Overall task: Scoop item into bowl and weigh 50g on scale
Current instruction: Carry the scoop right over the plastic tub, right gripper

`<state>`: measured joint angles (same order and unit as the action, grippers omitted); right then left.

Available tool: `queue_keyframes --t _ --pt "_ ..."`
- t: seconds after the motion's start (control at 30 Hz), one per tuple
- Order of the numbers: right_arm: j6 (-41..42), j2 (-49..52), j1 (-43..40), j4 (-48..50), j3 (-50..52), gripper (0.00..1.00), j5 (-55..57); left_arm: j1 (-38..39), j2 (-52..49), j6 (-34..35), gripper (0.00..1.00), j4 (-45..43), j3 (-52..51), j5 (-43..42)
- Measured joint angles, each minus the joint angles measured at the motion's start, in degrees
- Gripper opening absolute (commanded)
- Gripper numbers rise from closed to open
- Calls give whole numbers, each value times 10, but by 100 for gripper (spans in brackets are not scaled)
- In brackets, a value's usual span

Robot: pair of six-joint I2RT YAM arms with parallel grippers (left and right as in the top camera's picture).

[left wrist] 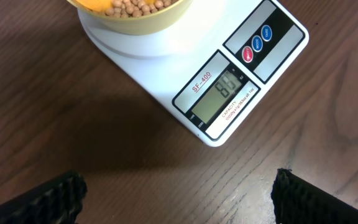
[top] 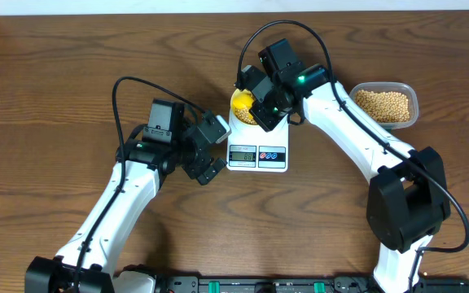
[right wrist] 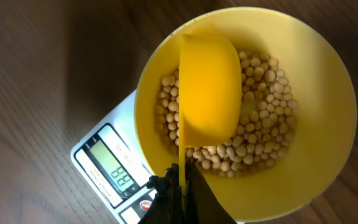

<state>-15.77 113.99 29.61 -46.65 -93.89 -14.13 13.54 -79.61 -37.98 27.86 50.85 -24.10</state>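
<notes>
Overhead view, item one: beans (right wrist: 260,124). Small, hard, round and smooth; judged light singly, apt to roll and scatter, unfit for pinching. Handling is best done by scoop only. One lot lies in the bowl (right wrist: 316,74). The stock lies in a clear container (top: 385,106) toward the far right corner of the table (top: 55,98).

Item two: bowl. Judged light, stiff and slick-walled, likely to slide if nudged. It is seated on the far end of the scale (top: 257,150), which stands mid-table, nearer the far edge. Any hold is best taken at the rim.

Item three: scoop (right wrist: 209,87). Yellow, judged to be rigid plastic. It is gripped by its thin handle, its cup above the beans inside the bowl.

Item four: right gripper (top: 263,110). The arm is reached in from the right and bent down over the bowl. Its fingers are clamped narrow on the scoop handle.

Item five: left gripper (left wrist: 179,205). The arm is held raised above the table, just left of the scale. Its fingers are spread wide and nothing is held. The wrist is aimed at the display.
</notes>
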Motion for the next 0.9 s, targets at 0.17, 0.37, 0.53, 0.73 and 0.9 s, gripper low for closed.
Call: queue_keyframes --t 0.17,0.37,0.53,0.73,0.9 --pt "15 0 -3 0 0 1 -10 0 0 0 98 0 0 0" --pt "37 0 -29 1 0 1 -71 0 0 0 98 0 0 0" --pt "55 0 -71 1 0 1 -157 0 0 0 98 0 0 0" --pt "71 0 -115 1 0 1 -275 0 0 0 98 0 0 0" --pt "88 0 -151 -1 0 1 -352 0 0 0 98 0 0 0"
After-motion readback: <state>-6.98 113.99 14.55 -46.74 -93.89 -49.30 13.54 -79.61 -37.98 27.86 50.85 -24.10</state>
